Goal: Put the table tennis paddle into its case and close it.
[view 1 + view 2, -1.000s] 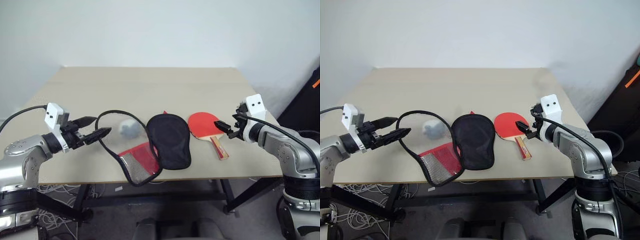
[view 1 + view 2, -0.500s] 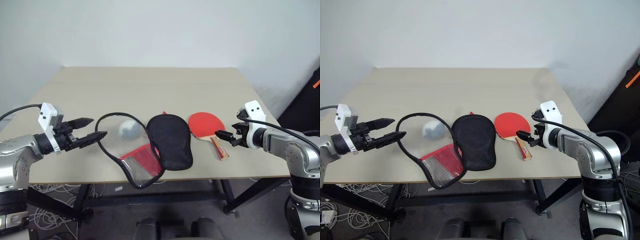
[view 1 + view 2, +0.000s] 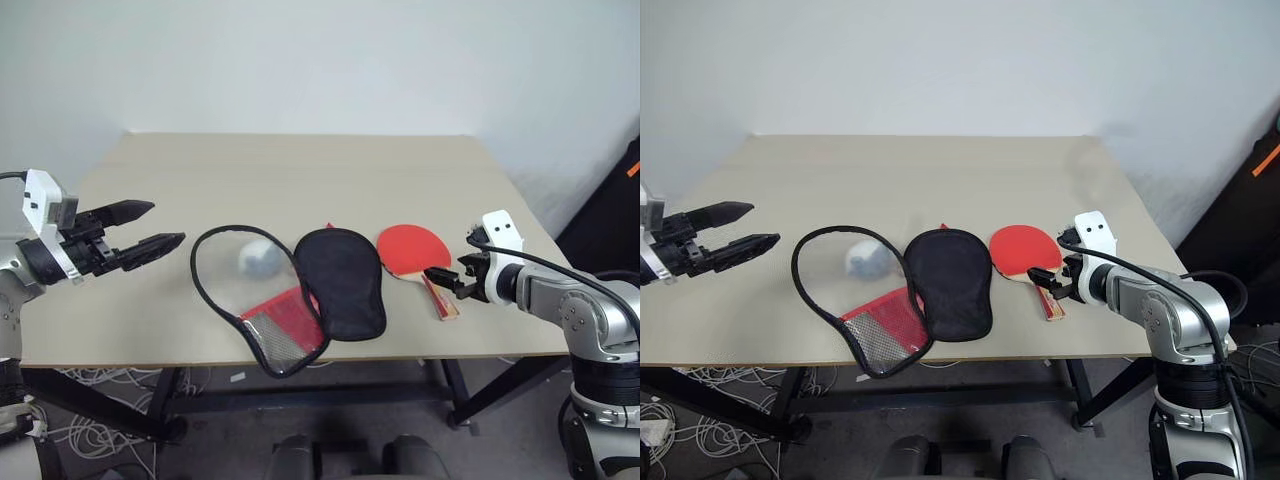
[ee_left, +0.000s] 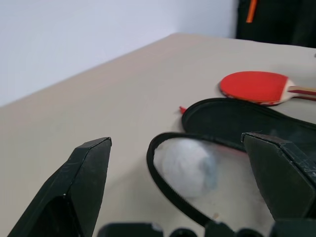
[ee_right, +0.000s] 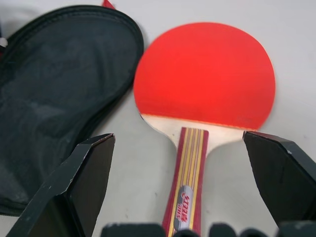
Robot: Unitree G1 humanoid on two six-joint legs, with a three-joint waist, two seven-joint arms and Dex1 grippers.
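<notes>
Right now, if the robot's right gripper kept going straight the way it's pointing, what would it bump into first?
Most likely the table tennis paddle. The open right gripper points down along the handle, which lies between its fingers.

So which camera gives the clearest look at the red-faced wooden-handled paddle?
The right wrist view: the red-faced wooden-handled paddle lies close, blade and striped handle plain. Both eye views show it small beside the black-lined case; the left wrist view shows it far off, at a slant.
</notes>
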